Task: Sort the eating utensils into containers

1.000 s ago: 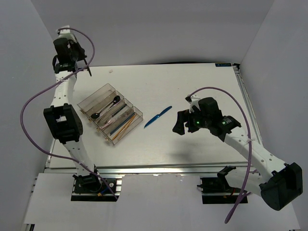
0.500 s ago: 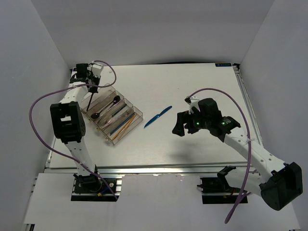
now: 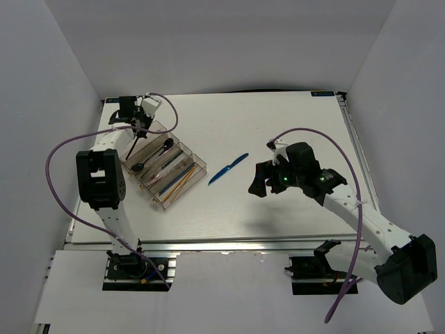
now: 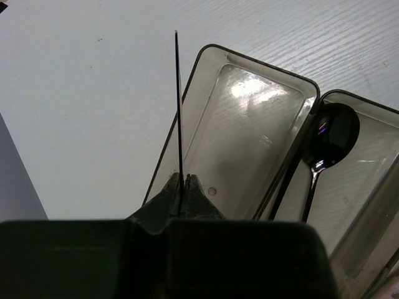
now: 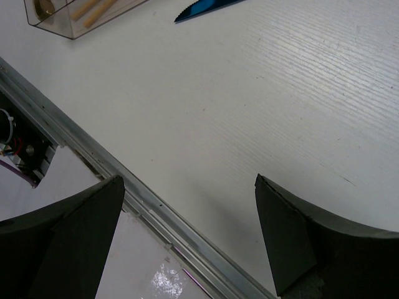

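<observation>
The clear organiser tray [image 3: 200, 162] lies at the table's left. It holds black spoons [image 3: 165, 145], silver pieces and orange sticks [image 3: 182, 179] in its compartments. My left gripper [image 3: 134, 122] is shut on a thin dark stick [image 4: 179, 112]. It holds the stick above the outer rim of the tray's end compartment [image 4: 249, 124], which has nothing in it. A black spoon [image 4: 330, 134] lies in the compartment beside it. The blue knife [image 3: 228, 169] lies on the table between the tray and my right gripper [image 3: 259, 182]. That gripper is open, empty and above the table [image 5: 187, 230].
The metal front rail [image 5: 162, 215] of the table runs under the right gripper. The blue knife's tip [image 5: 209, 7] and a tray corner [image 5: 68, 28] show at the top of the right wrist view. Grey walls stand at the left, back and right.
My left arm swung from the back left corner to over the tray's end compartment, carrying the dark stick. The right arm and the knife have not moved.
</observation>
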